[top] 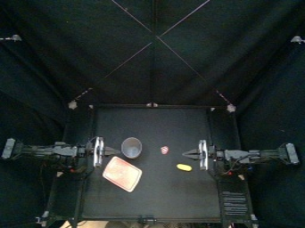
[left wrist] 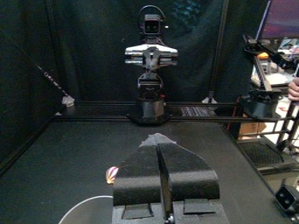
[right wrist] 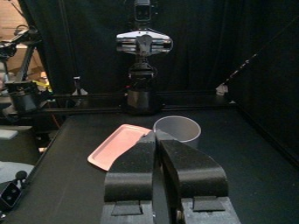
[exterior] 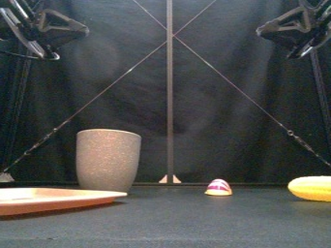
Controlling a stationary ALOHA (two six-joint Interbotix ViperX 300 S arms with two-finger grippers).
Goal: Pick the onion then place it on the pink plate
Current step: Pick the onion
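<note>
The onion [top: 166,150] is a small purple and white toy lying on the table's middle, right of the tall grey speckled cup [top: 132,146]; the front view shows the onion [exterior: 219,186] low and small. The pink plate [top: 121,173] lies flat, in front of the cup and left of the onion. My left gripper [top: 109,153] hangs shut at the left, beside the cup. My right gripper [top: 195,154] hangs shut at the right. Both are well above the table and hold nothing. In the left wrist view the onion [left wrist: 114,173] peeks out beside the closed jaws.
A yellow toy [top: 185,166] lies in front of my right gripper, right of the onion; it is the yellow toy [exterior: 311,188] at the front view's right edge. The right wrist view shows the cup [right wrist: 177,129] and the plate [right wrist: 121,144] ahead.
</note>
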